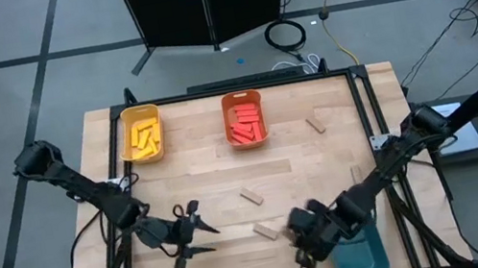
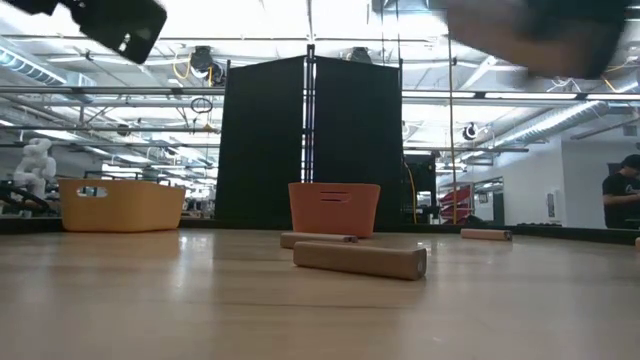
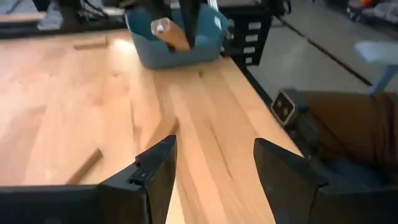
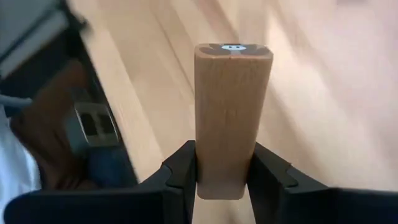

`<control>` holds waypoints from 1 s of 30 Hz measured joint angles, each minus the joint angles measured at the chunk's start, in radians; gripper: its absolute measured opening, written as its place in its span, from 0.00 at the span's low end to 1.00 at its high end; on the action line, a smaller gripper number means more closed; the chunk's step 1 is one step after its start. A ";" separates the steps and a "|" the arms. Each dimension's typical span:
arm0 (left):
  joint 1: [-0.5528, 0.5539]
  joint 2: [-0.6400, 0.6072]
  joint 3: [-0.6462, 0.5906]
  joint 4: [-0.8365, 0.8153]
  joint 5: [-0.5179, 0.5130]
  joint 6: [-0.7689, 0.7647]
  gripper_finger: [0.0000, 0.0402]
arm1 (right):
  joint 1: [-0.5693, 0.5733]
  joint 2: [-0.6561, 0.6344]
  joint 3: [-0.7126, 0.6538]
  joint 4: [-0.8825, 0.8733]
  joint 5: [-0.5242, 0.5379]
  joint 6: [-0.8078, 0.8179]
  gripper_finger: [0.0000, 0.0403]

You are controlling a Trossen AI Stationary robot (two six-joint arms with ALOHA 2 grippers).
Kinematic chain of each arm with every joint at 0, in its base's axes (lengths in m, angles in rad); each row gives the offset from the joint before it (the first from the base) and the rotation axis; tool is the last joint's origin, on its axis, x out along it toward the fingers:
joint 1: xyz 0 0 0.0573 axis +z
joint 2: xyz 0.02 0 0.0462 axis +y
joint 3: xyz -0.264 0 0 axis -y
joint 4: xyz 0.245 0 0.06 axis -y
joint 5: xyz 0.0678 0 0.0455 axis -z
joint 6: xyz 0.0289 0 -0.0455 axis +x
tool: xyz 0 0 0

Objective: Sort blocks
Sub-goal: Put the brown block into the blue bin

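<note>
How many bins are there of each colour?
yellow bin: 1
orange bin: 1
teal bin: 1
Total: 3 bins

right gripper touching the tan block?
Touching. Right wrist view: both fingers of the right gripper press the sides of the tan block, no gap.

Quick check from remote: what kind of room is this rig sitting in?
Probably a robotics lab or workshop. Exposed ceiling ducts run overhead, a black partition panel stands behind the wooden table, and loose cables lie on the grey floor.
</note>
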 joint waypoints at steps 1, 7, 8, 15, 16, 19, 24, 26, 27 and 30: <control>-0.008 0.010 0.000 0.000 -0.001 0.000 0.52 | 0.015 0.001 0.000 -0.043 -0.034 0.076 0.22; -0.021 0.084 0.000 0.096 -0.003 0.001 0.52 | 0.105 0.013 0.000 -0.297 -0.221 0.408 0.22; -0.021 0.095 0.000 0.101 -0.003 0.001 0.52 | 0.118 0.014 0.000 -0.332 -0.244 0.446 0.22; -0.020 0.140 0.000 0.135 -0.006 0.001 0.53 | 0.188 0.014 0.000 -0.486 -0.331 0.606 0.22; -0.020 0.142 0.000 0.137 -0.006 0.000 0.53 | 0.192 0.014 0.000 -0.488 -0.332 0.619 0.22; -0.020 0.144 0.000 0.137 -0.005 0.000 0.53 | 0.203 0.014 0.000 -0.487 -0.331 0.639 0.22; -0.020 0.145 0.000 0.137 -0.005 -0.001 0.53 | 0.209 0.015 0.000 -0.486 -0.332 0.660 0.26; -0.020 0.145 0.000 0.136 -0.004 -0.015 0.53 | 0.208 0.015 0.000 -0.486 -0.336 0.660 0.29; -0.020 0.145 0.000 0.133 -0.002 -0.023 0.53 | 0.208 0.015 0.000 -0.486 -0.337 0.660 0.31; -0.020 0.145 0.000 0.132 0.003 -0.025 0.53 | 0.208 0.015 0.000 -0.485 -0.360 0.660 0.37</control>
